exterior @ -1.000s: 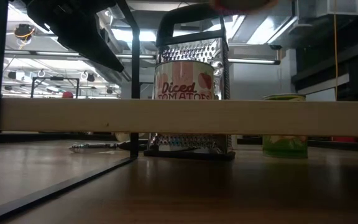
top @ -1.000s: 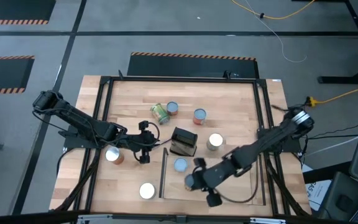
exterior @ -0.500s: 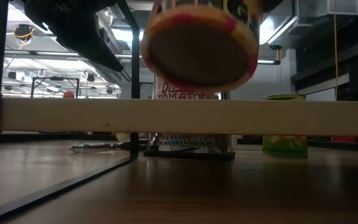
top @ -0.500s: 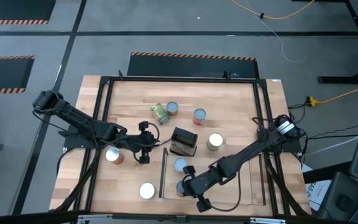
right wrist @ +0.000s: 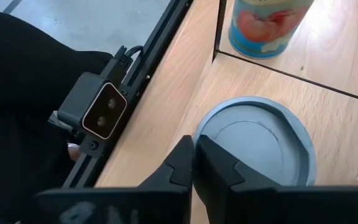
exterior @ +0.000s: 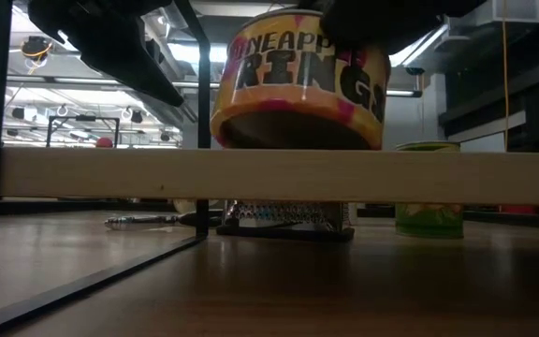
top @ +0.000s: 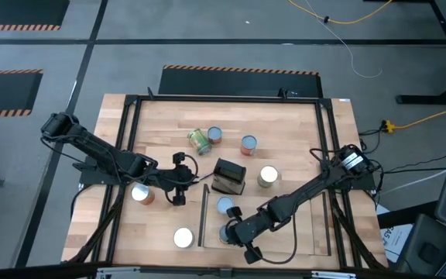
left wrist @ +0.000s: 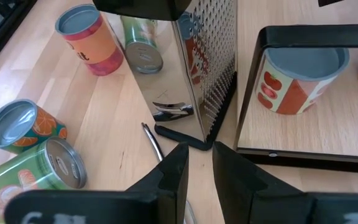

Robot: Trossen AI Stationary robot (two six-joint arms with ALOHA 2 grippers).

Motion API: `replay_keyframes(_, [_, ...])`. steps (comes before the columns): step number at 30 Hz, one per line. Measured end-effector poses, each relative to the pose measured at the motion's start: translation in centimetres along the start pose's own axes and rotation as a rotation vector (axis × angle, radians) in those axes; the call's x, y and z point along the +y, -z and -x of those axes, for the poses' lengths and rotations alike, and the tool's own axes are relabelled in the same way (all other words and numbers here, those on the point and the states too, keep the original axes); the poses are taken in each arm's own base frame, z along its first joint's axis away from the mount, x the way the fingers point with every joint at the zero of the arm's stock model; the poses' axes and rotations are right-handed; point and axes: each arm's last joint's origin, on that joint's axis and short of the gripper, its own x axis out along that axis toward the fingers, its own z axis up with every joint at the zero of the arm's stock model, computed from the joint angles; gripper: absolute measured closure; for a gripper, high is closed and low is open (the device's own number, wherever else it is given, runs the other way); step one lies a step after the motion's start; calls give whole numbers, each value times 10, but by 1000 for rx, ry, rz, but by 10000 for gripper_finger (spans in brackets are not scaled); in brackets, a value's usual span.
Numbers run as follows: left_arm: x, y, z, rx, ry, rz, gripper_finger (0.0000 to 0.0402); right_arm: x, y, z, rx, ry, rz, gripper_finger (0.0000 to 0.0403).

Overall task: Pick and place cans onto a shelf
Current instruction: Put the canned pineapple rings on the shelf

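Over the shelf, near its end closest to the left arm, my right gripper reaches in from the right side of the tabletop and holds the pineapple can, a yellow tin with a pale-blue top. From the right wrist camera the fingers sit close together, pinching the rim of that can. From table height the pineapple can is held with its underside showing, its near bottom edge above the top of the shelf board; I cannot tell whether it touches the wood. A tomato can stands upright on the shelf just beside it, toward the middle of the tabletop. My left gripper hangs over a thin metal utensil on the wood off the shelf's left end, its fingers slightly apart and holding nothing. Ahead of it, a metal grater stands upright beside the shelf frame, with the tomato can on the shelf platform beyond the black rail. Six other cans are off the shelf: a red can near the left gripper, a white-topped can near the tabletop's front edge, a silver-topped can just right of the grater, and farther back an orange can, a blue-topped can and a green can lying on its side against it.
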Motion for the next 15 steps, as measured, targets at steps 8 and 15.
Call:
replay_keyframes(8, [0,0,0,0,0,-2,335,0,1,0,6,1,22,363])
replay_keyframes(15, [0,0,0,0,0,-2,335,0,1,0,6,0,22,361])
